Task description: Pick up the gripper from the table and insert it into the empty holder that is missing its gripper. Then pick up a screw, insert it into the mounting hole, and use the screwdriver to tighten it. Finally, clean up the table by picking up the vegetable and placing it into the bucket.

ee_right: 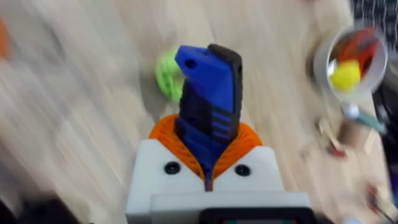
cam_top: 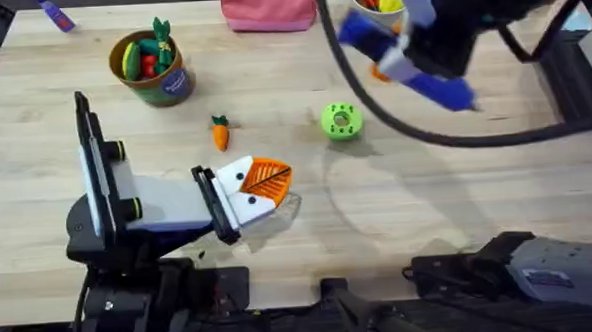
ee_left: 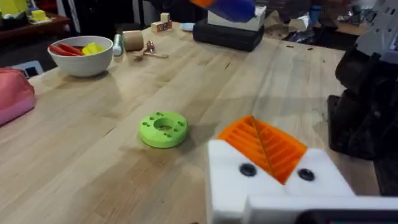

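We see the right gripper (ee_right: 208,165) clenched on one screwdriver (ee_right: 208,102), raised over the table's far right near the white bowl (cam_top: 364,3), long axis running diagonally. Left gripper (cam_top: 262,187) rests low at centre, orange pads together, grasping nothing. One carrot (cam_top: 220,132) lies green top pointing away, near one bucket (cam_top: 152,67). One green disc (cam_top: 341,121).
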`<state>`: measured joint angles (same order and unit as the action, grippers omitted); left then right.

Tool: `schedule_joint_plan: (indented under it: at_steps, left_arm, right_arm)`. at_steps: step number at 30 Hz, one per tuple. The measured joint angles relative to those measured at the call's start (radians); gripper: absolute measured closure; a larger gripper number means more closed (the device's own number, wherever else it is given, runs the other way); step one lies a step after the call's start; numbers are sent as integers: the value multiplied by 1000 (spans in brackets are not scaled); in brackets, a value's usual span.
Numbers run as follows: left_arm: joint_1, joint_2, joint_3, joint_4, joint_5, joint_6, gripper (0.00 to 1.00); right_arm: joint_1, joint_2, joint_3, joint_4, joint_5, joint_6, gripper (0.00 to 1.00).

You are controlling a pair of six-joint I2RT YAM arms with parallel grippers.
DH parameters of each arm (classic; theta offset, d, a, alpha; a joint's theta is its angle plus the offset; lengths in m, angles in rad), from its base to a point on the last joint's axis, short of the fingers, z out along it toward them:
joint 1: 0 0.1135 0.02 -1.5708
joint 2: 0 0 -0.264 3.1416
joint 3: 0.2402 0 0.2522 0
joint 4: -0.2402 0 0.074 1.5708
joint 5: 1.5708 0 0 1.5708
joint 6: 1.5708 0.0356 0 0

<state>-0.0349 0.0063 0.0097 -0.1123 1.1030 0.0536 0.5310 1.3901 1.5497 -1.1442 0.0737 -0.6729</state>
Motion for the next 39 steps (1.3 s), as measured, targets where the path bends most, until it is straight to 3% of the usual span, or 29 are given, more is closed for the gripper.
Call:
schedule_joint_plan:
  at_steps: [5, 11, 21, 27, 28, 34, 36, 39]
  left_arm:
    - [0, 0, 0, 0, 0, 0, 993]
    - [0, 0, 0, 0, 0, 0, 993]
    - [0, 0, 0, 0, 0, 0, 993]
    - [0, 0, 0, 0, 0, 0, 993]
    - [0, 0, 0, 0, 0, 0, 993]
    - [0, 0, 0, 0, 0, 0, 993]
    - [0, 0, 0, 0, 0, 0, 993]
    - [0, 0, 0, 0, 0, 0, 993]
  right_arm:
    - [-79, 95, 0, -93, 118, -127, 980]
    - [-188, 235, -21, -51, 162, -209, 980]
    - [-323, 357, -280, 289, 172, -294, 980]
    - [-358, 379, -357, 366, 164, -304, 972]
    - [-359, 380, -360, 368, 164, -301, 906]
    - [-357, 378, -362, 382, 165, -309, 71]
    - [-351, 376, -362, 382, 165, -297, 16]
    - [-330, 354, -362, 382, 156, -268, 10]
